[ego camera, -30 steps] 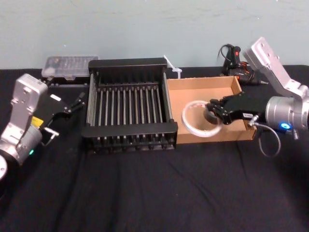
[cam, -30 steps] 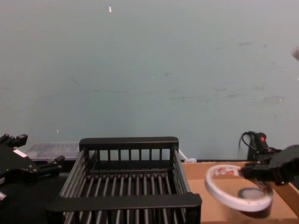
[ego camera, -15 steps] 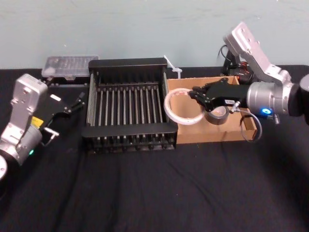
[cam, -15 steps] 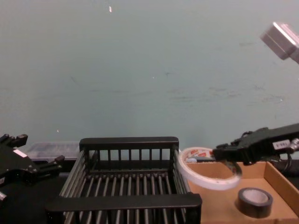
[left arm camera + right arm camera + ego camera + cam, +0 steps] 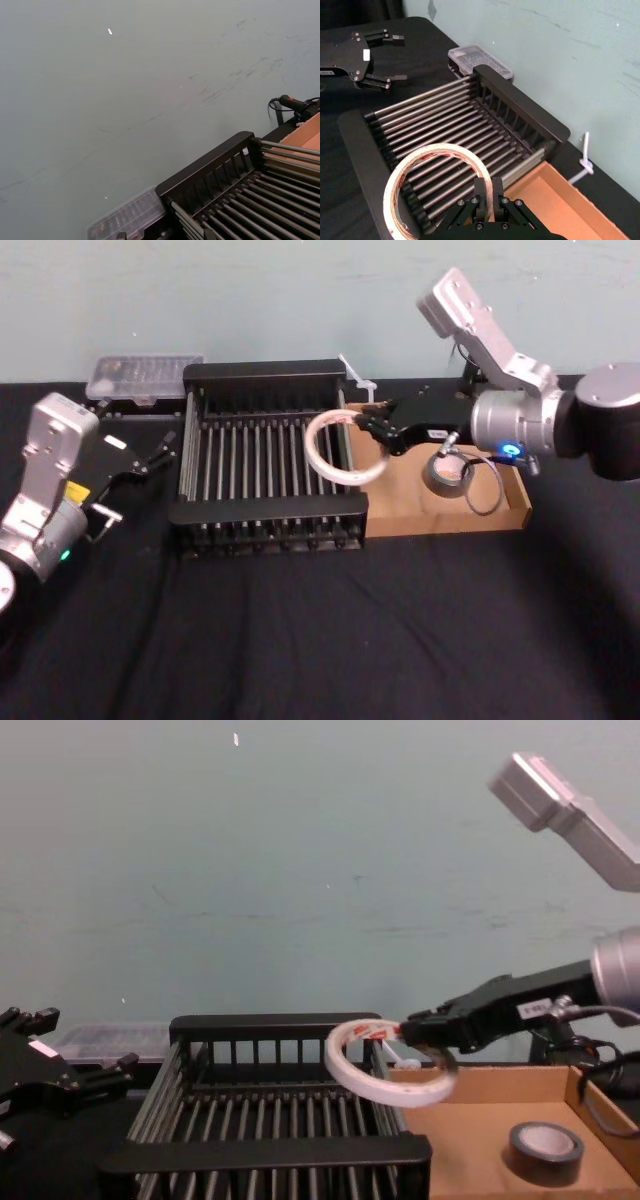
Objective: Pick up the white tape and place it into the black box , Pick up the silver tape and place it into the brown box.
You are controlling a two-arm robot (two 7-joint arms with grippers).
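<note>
Red marks showed inside the white tape [image 5: 439, 149], slatted black box [image 5: 265, 508], plain tan brown box [image 5: 440, 517], dark grey silver tape [image 5: 545, 1168], black counter [image 5: 320, 640], pale teal wall [image 5: 300, 300].

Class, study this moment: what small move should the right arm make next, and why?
Probably shift a little to the left, then lower. The right gripper holds the white tape above the right rim of the black box, seemingly partly over the brown box, so releasing here might miss.

Black box [image 5: 202, 171] shows bars and a slatted wall; brown box [image 5: 311, 136] alongside, clear case [image 5: 127, 218] just past its corner.
</note>
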